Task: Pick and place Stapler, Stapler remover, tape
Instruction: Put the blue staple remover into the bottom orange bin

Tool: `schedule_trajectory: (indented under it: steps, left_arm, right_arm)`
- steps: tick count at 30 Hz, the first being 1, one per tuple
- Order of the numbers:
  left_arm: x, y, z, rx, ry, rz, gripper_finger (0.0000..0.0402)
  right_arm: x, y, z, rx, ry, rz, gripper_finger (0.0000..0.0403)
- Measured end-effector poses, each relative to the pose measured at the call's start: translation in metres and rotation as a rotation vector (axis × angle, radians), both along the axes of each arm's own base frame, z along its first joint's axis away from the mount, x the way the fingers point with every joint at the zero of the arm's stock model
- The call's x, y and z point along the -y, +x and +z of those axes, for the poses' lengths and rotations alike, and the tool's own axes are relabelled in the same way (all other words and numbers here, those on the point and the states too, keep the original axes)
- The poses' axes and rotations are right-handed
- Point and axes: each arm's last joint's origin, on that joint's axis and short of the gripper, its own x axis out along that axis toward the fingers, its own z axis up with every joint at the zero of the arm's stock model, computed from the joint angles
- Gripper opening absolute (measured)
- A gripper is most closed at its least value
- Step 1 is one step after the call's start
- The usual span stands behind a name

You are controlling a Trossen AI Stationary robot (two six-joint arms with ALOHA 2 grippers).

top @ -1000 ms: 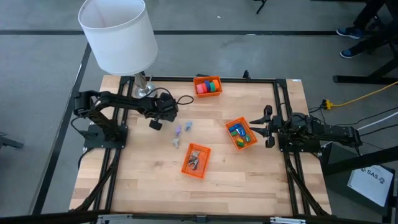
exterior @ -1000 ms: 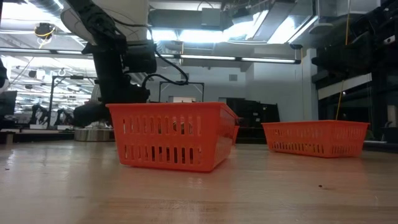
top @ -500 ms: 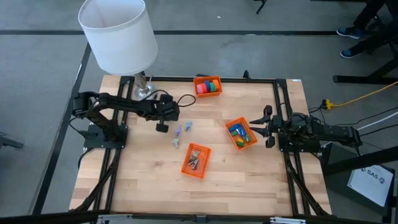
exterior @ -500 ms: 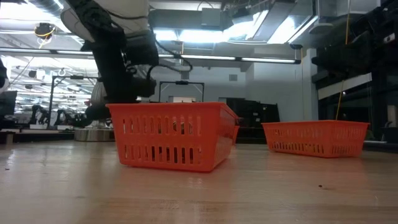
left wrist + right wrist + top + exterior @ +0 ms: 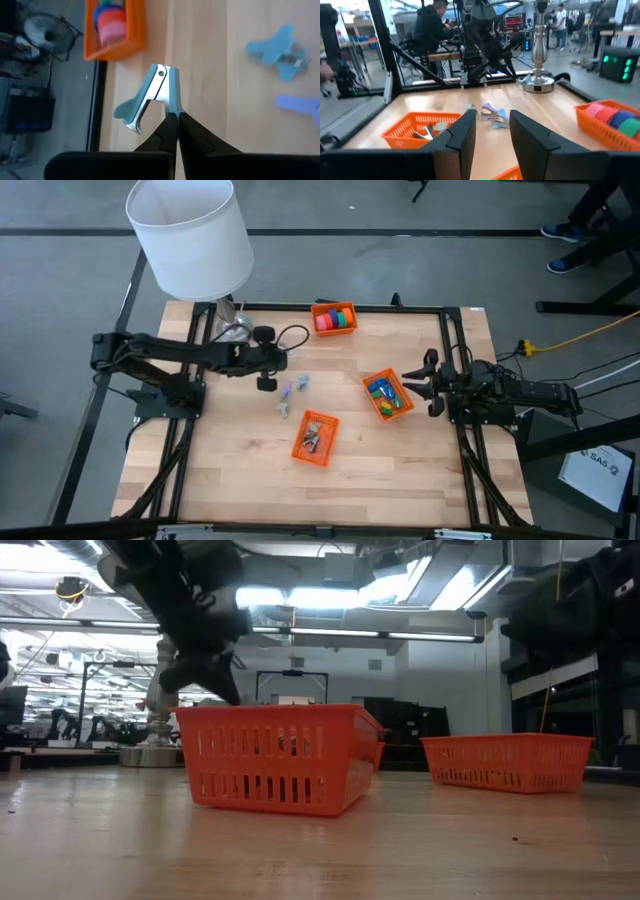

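My left gripper (image 5: 266,382) (image 5: 176,119) hangs over the far-left part of the table, shut on a light-blue staple remover (image 5: 150,97). Three more staple removers (image 5: 290,392) (image 5: 280,50) lie flat on the wood just right of it. Tape rolls in red, blue and green (image 5: 335,318) (image 5: 111,21) sit in an orange basket at the far edge. An orange basket (image 5: 315,437) near the middle holds small metal pieces. My right gripper (image 5: 426,388) (image 5: 492,140) waits open at the right edge. Small coloured staplers show in the orange basket beside my right gripper. My left gripper pinches one arm of the staple remover (image 5: 173,102) between its two fingertips, coming from above and pointing down. The hinge end (image 5: 160,74) and the other arm with its wing stick out past the fingertips. The remover is lifted clear of the table.
A lamp with a white shade (image 5: 190,235) and metal base (image 5: 230,328) stands at the far-left corner. An orange basket of small coloured staplers (image 5: 387,395) sits beside my right gripper. Black frame rails (image 5: 455,360) border the table. People show beyond the table.
My left gripper has moved a little toward the table's right edge and risen, staying shut; its arm has stretched out. The three removers on the table have kept their places.
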Motion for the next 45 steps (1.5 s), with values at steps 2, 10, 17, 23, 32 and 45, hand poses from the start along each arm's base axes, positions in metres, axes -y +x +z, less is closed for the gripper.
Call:
schedule_trajectory:
  steps: [2, 10, 17, 23, 32, 45]
  left_arm:
    - [0.005, 0.0, 0.005, 0.032, 0.004, -0.017, 0.0004]
    - [0.022, 0.007, 0.009, 0.118, -0.013, -0.055, 0.0003]
    - [0.041, 0.01, 0.009, 0.149, -0.041, -0.098, 0.0003]
    - [0.053, 0.011, 0.01, 0.16, -0.009, -0.121, 0.0003]
    - [0.054, 0.017, 0.017, 0.263, -0.011, -0.117, 0.0003]
    - [0.073, 0.028, 0.032, 0.44, -0.061, -0.284, 0.0003]
  right_arm:
    - [0.0, 0.0, 0.0, -0.002, -0.043, 0.0, 0.0124]
    - [0.0, 0.0, -0.001, -0.01, -0.136, -0.002, 0.0124]
    - [0.0, 0.0, -0.001, -0.009, -0.132, -0.002, 0.0124]
    - [0.0, 0.0, -0.001, -0.009, -0.133, -0.001, 0.0124]
    - [0.0, 0.0, -0.001, -0.009, -0.133, -0.002, 0.0124]
    - [0.0, 0.0, -0.001, -0.009, -0.133, -0.002, 0.0124]
